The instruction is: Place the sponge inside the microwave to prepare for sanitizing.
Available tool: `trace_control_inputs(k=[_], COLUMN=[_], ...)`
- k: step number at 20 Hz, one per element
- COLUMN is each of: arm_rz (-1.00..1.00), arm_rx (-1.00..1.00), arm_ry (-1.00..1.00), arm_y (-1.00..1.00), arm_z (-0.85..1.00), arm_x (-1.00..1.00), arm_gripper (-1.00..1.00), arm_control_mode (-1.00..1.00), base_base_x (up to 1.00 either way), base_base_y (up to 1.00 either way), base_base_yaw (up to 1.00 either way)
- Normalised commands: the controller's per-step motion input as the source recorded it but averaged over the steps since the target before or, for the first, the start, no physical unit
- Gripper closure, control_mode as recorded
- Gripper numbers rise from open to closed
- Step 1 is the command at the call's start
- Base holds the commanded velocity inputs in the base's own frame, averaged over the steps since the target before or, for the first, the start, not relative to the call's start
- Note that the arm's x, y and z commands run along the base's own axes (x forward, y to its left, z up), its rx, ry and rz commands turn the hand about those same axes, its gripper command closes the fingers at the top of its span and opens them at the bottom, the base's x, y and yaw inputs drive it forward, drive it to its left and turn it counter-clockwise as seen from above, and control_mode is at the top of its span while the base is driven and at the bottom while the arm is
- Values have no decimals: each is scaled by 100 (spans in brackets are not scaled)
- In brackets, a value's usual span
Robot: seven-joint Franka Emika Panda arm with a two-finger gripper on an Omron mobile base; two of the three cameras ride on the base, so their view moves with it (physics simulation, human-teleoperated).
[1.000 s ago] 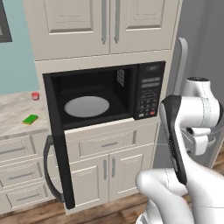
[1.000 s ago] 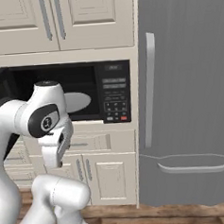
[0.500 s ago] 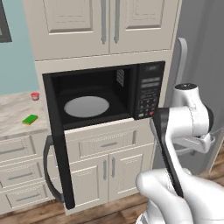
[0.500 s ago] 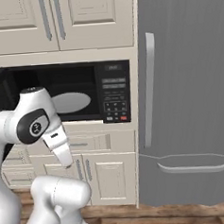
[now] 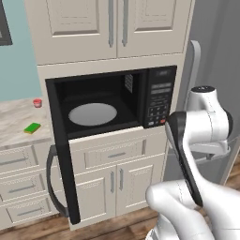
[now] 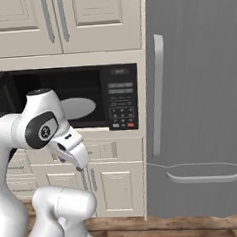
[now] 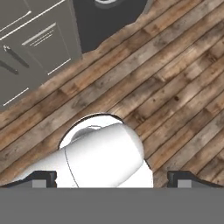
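Note:
The sponge (image 5: 32, 127), green on top with a yellow edge, lies flat on the marble counter to the left of the microwave (image 5: 110, 103). The microwave's door (image 5: 61, 154) hangs wide open to the left, baring the white turntable (image 5: 93, 114); the turntable (image 6: 75, 108) is bare too in the right base view. My arm is folded in front of the lower cabinets, well right of the sponge. In the hand view my gripper (image 7: 113, 179) points down at the wooden floor, open, its dark fingertips (image 7: 43, 178) far apart with nothing between them.
A tiny red cup (image 5: 37, 102) stands on the counter behind the sponge. The grey fridge (image 6: 199, 100) fills the right side, beside the microwave's button panel (image 6: 121, 105). Cream drawers and cabinet doors (image 5: 115, 180) sit below the microwave, and upper cabinets above it.
My arm's forearm link has swung round below the elbow, from pointing down-left to down-right in the right base view. The jaws stayed wide. Sponge and microwave have not moved.

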Motion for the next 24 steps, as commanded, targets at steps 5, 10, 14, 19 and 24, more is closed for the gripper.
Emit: trace_control_inputs(k=[5, 10, 14, 19, 24], arm_rz=[16, 30, 21, 8, 2], arm_rx=[15, 17, 2, 0, 0], arm_ry=[18, 1, -14, -5, 0], arm_y=[8, 0, 4, 7, 2], arm_z=[0, 0, 0, 0, 0], arm_x=[0, 0, -6, -5, 0], arm_gripper=[-100, -100, -100, -100, -100], arm_control_mode=[-100, -100, -100, -100, -100], base_base_x=[0, 0, 0, 0, 0], base_base_y=[0, 0, 0, 0, 0], base_base_yaw=[0, 0, 0, 0, 0])
